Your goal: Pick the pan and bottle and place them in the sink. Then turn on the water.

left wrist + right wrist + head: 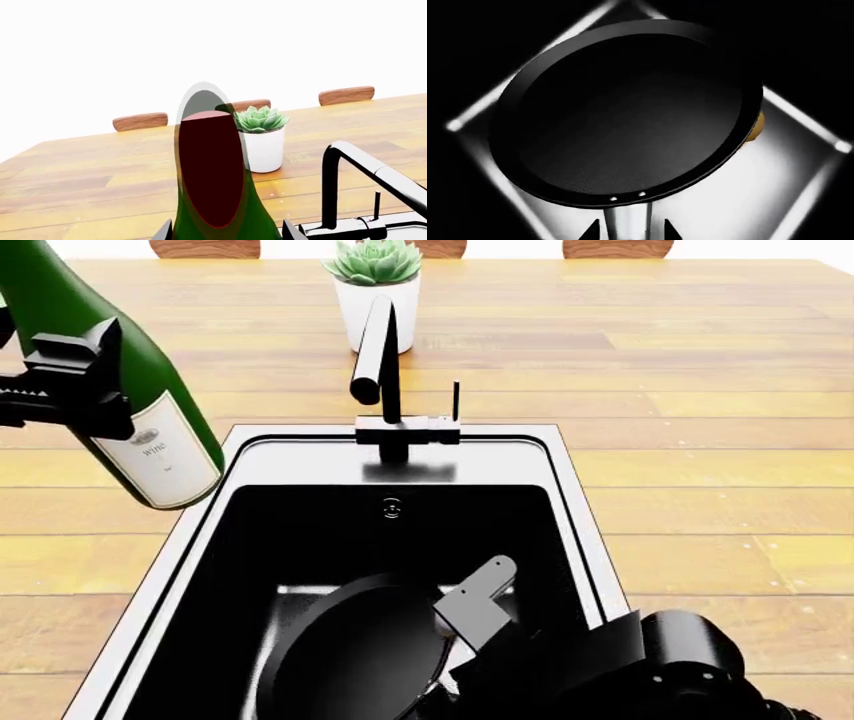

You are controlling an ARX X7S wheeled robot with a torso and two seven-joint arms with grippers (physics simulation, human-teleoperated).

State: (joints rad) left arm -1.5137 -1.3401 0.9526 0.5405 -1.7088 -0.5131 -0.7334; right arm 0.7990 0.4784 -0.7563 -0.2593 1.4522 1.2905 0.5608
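Observation:
The green wine bottle (147, 430) hangs tilted above the wooden counter, just left of the sink (574, 500), neck up and away. My left gripper (96, 380) is shut round its body; in the left wrist view the bottle (213, 170) fills the space between that gripper's (227, 231) fingers. The black pan (354, 655) sits tilted low inside the sink. My right gripper (470, 632) is shut on its silver handle (483, 585). In the right wrist view the pan (627, 115) covers most of the sink floor (774, 190), its handle running between that gripper's (629, 231) fingers. No water runs.
The black faucet (387, 370) stands at the sink's far rim, its lever upright beside it. A white plant pot (376, 290) is behind it. A small brown ball (756, 127) peeks from under the pan's edge. Chair backs (140, 121) line the counter's far side.

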